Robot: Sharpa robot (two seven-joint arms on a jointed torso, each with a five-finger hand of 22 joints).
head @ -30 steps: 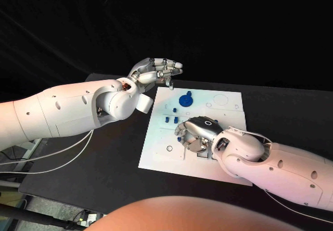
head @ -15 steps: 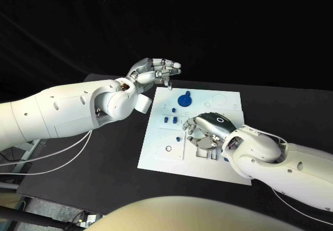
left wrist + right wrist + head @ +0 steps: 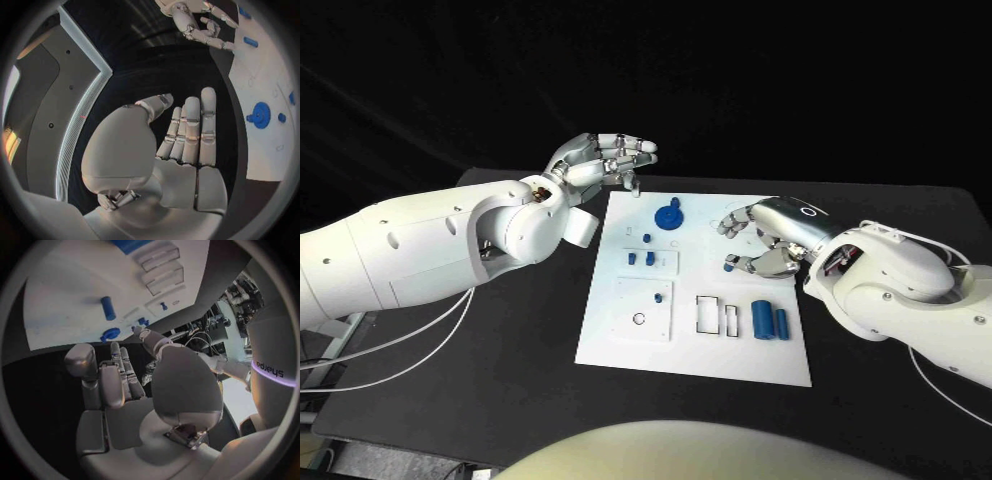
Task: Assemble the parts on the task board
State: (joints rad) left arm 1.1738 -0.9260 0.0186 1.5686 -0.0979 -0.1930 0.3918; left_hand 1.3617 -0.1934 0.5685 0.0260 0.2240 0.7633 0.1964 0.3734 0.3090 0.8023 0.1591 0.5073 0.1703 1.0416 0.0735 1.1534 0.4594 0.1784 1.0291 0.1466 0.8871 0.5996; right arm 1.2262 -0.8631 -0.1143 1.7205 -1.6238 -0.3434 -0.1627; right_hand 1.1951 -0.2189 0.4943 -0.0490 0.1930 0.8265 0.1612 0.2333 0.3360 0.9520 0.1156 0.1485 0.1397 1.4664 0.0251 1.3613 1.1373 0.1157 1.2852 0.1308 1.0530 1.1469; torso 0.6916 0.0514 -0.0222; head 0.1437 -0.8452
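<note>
The white task board (image 3: 625,345) lies mid-table. A blue gear (image 3: 671,215) stands near its far edge, with small blue pieces (image 3: 643,258) just in front of it. Two blue cylinders (image 3: 763,319) lie side by side at the board's right. My right hand (image 3: 769,240) hovers over the board's far right part, fingers apart and holding nothing. A short blue peg (image 3: 730,264) lies on the board just under its fingertips, and the peg (image 3: 108,308) is bare in the right wrist view. My left hand (image 3: 603,160) hangs beyond the board's far left corner with nothing in it, its fingers (image 3: 190,130) straight.
Two rectangular slots (image 3: 720,315) and a ring recess (image 3: 638,320) mark the board's near half. Black table (image 3: 488,350) lies all round the board. My left forearm (image 3: 430,250) stretches over the table's left side, my right forearm (image 3: 920,300) over its right.
My right hand has lifted off the board's middle and moved to its far right, uncovering the slots and the two blue cylinders. The left hand has barely moved.
</note>
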